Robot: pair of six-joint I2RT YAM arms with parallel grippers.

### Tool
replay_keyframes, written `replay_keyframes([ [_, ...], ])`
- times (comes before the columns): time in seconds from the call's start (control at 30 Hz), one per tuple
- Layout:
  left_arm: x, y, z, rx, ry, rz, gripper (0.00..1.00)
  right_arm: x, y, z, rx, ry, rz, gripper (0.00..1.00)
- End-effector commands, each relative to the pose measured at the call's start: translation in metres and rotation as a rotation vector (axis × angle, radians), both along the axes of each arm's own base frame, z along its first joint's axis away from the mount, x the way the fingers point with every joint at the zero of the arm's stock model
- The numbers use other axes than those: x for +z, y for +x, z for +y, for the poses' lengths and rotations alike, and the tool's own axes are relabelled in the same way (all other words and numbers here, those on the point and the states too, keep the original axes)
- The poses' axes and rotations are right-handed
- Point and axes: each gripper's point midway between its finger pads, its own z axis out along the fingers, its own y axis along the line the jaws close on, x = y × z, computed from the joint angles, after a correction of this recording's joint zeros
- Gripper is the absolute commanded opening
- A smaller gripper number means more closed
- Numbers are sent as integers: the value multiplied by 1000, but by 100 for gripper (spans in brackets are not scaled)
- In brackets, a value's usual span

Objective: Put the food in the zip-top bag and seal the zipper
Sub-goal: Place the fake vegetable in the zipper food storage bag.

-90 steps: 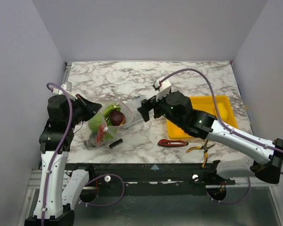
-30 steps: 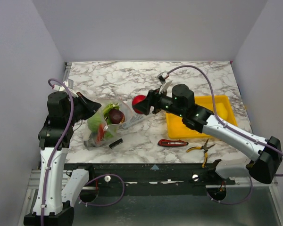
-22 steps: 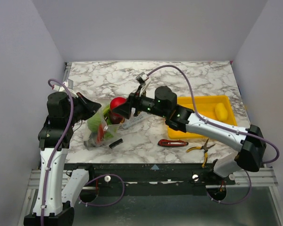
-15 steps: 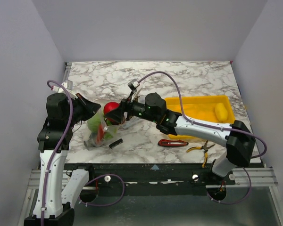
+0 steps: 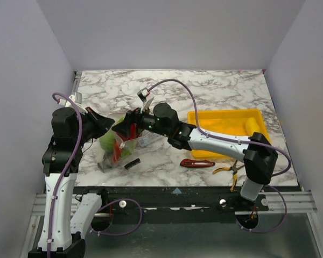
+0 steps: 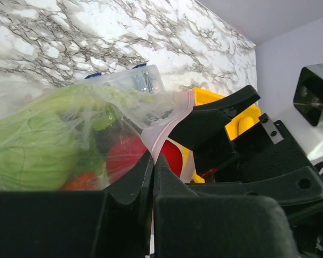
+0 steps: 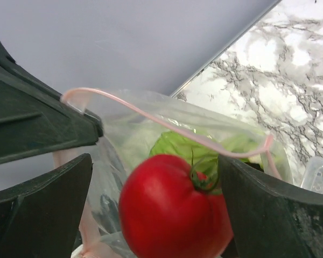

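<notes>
1. The left arm stands upright at the frame's left. The left gripper (image 6: 152, 158) is clamped on the zipper (image 7: 151, 118), lifting the zip-top bag (image 5: 110, 153) open.
2. The right arm reaches from lower right across to the bag. The right gripper (image 7: 156, 161) sits at the mouth, jaws wider than the red tomato (image 7: 172, 209) between them, with a gap on one side.
3. A red-handled knife (image 5: 196, 163) and yellow-handled pliers (image 5: 230, 169) lie by the near edge. The yellow tray (image 5: 220, 113) with the yellow fruit (image 5: 252, 124) sits right. The marble table (image 5: 204, 88) stretches beyond.
4. The green cabbage (image 6: 32, 148) shows through the film, but other contents blur. The bag half hides a clear box (image 6: 137, 80).
</notes>
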Motion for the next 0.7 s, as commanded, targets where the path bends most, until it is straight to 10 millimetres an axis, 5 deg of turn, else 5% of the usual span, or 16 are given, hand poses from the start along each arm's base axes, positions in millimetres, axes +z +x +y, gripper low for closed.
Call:
replay_keyframes([
  [0.0, 24, -4, -2, -17, -10, -84, 0, 26, -2, -10, -32, -10, -2, 100],
  [0.17, 24, -5, -1, -12, -2, -88, 0, 51, 0, -43, -131, -46, -13, 100],
  [0.37, 25, -6, -2, -17, -9, -90, 0, 18, 2, -93, -301, -139, 85, 99],
  [0.43, 26, -6, -2, -17, -9, -93, 0, 12, -10, -100, -254, -145, 79, 90],
  [0.57, 26, -6, -3, -21, -10, -93, 0, 14, -32, -89, -98, -156, 14, 57],
  [0.67, 26, -5, -3, -22, -16, -87, 0, 3, -38, -75, -50, -225, -1, 47],
])
